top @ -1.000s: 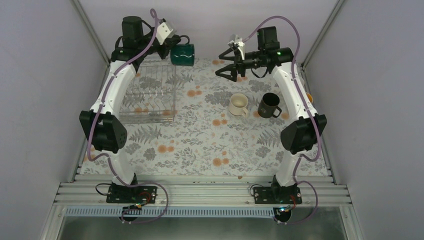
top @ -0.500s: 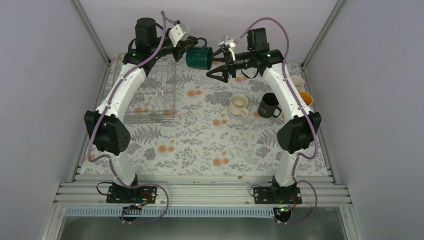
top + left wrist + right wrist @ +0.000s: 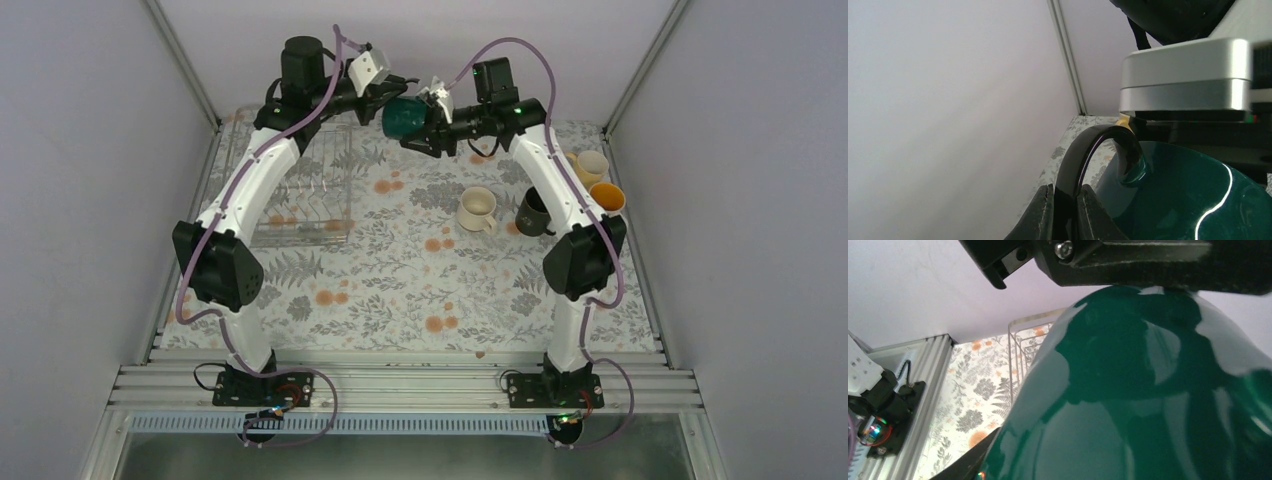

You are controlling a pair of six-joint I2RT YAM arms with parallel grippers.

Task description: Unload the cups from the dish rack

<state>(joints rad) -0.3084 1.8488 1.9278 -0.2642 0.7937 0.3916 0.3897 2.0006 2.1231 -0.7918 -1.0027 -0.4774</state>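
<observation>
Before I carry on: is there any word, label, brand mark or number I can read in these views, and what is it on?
No text can be read in any view.
dark green mug: plain glossy glaze, no lettering on the sides that show.
black mug: too small and partly hidden to tell whether it bears any print.
silver housing: no label shows.

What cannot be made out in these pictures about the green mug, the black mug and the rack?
1. Whether the right gripper is shut on the dark green mug: in the right wrist view the mug fills the frame, and from above the fingers are too small.
2. The black mug's right side: top view, the right arm covers it.
3. The dish rack's left part: top view, the left arm crosses it.
</observation>
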